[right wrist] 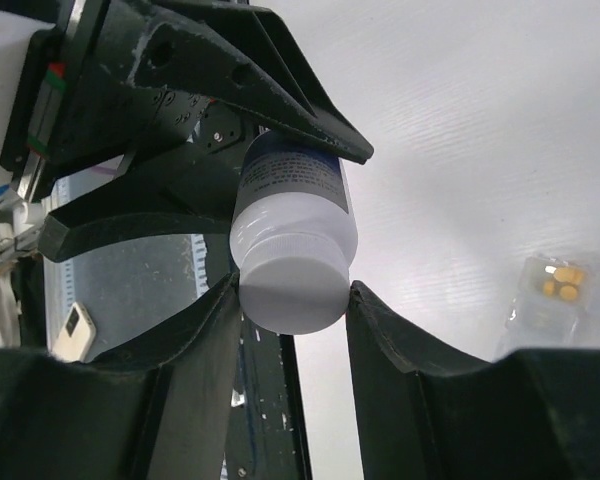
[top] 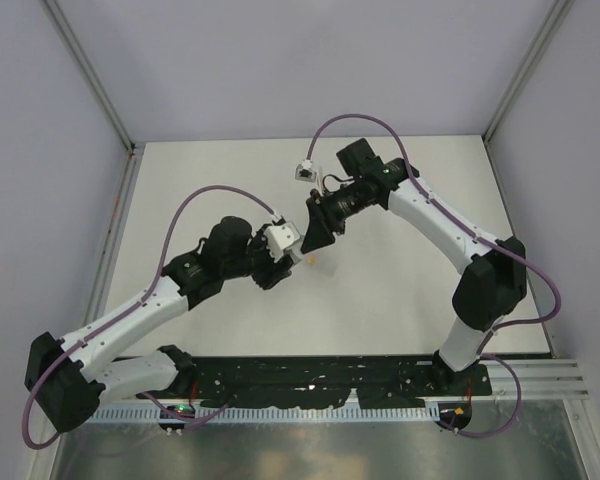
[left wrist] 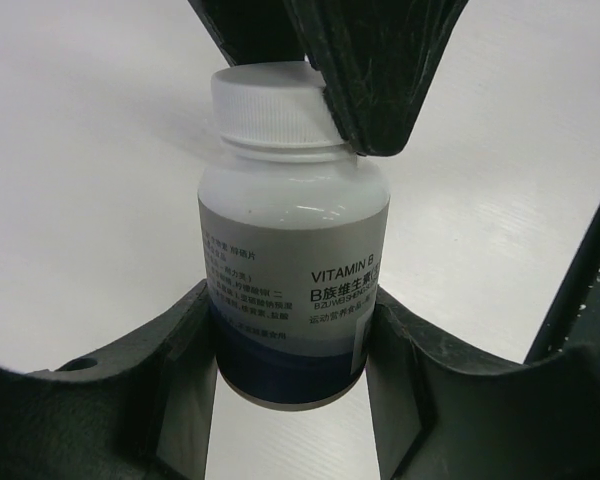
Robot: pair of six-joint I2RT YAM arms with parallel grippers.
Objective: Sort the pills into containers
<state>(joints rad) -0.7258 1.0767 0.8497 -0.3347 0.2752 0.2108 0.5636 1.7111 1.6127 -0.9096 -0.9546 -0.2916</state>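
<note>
The bottle has a white cap and a grey label reading "VITAMIN B". It hangs above the table between the two arms. My left gripper is shut on its lower body, one finger on each side. My right gripper is shut on the cap, its fingers pressed against the cap's sides. From above, both grippers meet at the bottle mid-table. A clear packet lies flat on the table with orange pills inside; it also shows under the grippers in the top view as the packet.
A white connector block hangs on the right arm's purple cable at the back. Metal frame posts stand at the table's back corners. A black rail runs along the near edge by the arm bases.
</note>
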